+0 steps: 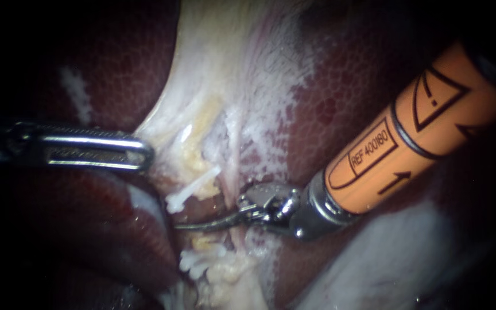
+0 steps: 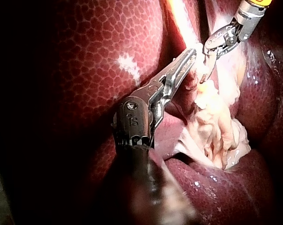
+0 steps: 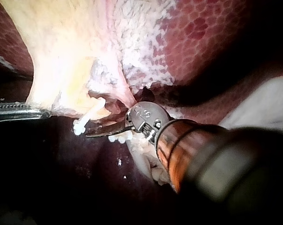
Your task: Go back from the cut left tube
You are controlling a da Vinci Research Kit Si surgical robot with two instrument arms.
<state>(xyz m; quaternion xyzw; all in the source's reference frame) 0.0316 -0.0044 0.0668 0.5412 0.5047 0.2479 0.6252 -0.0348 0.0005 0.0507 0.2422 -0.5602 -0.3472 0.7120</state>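
Since the cut left tube [image 1: 193, 186] is in two bits, it hangs as a short white stub from the pale tissue [image 1: 213, 69]. Its other end [image 1: 197, 261] sits just across a small gap from it. Right in that gap, next to the stub, lies the right instrument [image 1: 193, 224] — its claw, two thin curved blades, is closed together and holds nothing. On the other side of the stub, the left instrument [image 1: 143, 154] looks to have its claw clamped on the edge of the pale tissue.

I think the stub is very light, soft, floppy and wet, so it would slip and tear easily. Nothing needs grabbing for this step — but if it did, the thicker part near the pale tissue looks safest, not the frayed tip. The blades should slide away without snagging it.
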